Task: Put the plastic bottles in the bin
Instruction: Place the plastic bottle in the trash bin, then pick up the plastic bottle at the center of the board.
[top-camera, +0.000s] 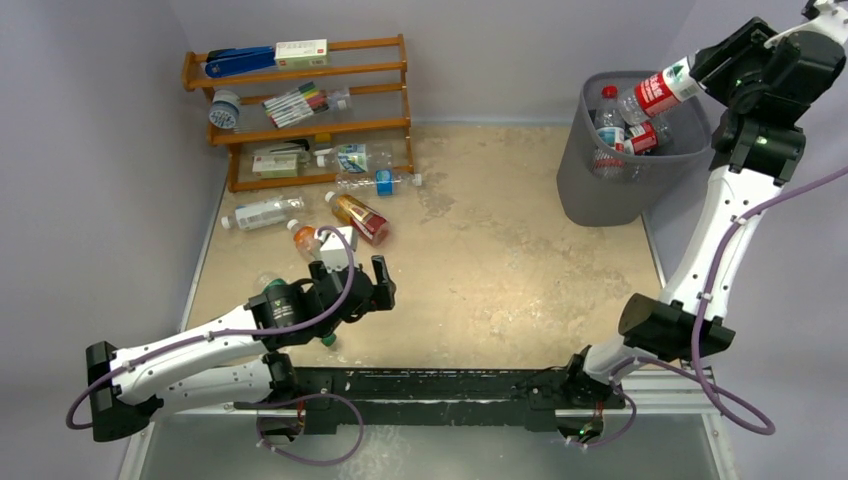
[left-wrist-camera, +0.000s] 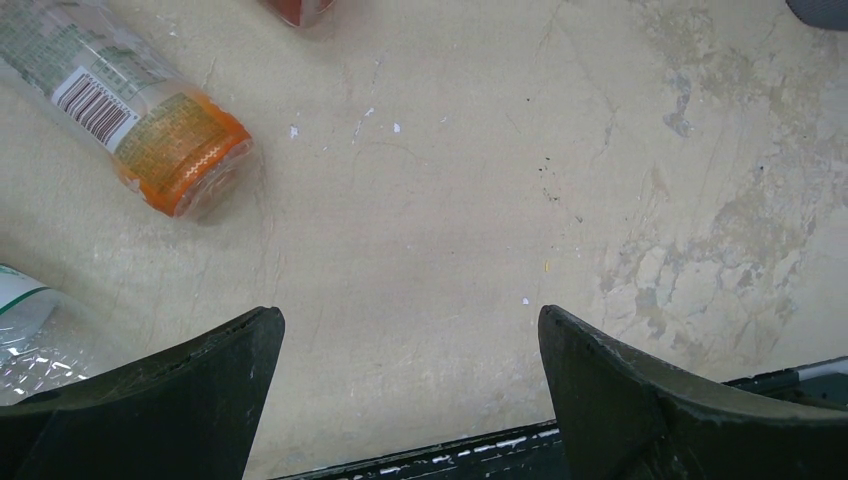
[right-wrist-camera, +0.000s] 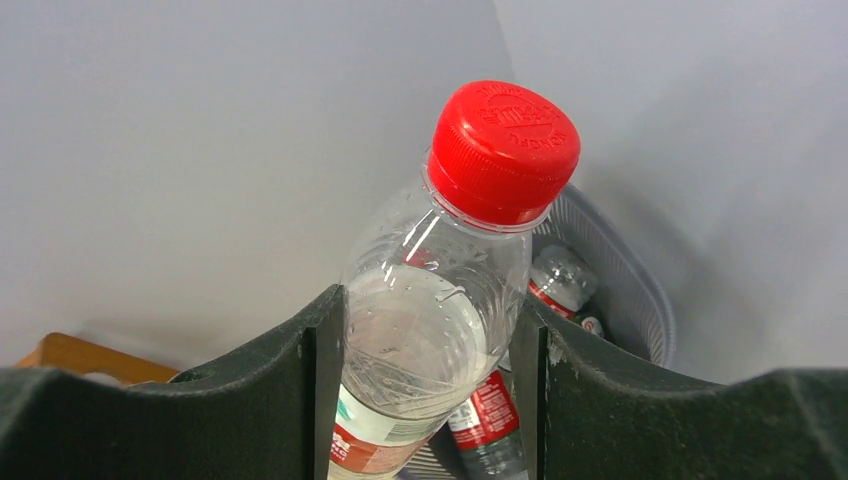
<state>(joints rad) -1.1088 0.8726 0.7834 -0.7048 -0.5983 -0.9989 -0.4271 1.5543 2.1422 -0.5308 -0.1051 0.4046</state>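
Looking down from above, I see the right gripper raised at the far right corner. It is clamped round the upper body of a red-labelled water bottle. That bottle hangs tilted over the rim of the grey mesh bin, bottom end pointing inward. Several bottles lie inside the bin. Across the table, the left gripper sits low with its claw spread and nothing in it. Just beyond it lie an orange-filled bottle, an amber bottle and a clear bottle, all near the foot of the wooden shelf rack.

From the left wrist, the jaws stand wide apart over bare tabletop. The orange-filled bottle lies up and to the left, clear of both fingers.

From the right wrist, both fingers press against the clear body of the red-capped bottle. The bin's mesh wall shows just behind it, with more red-labelled bottles inside.
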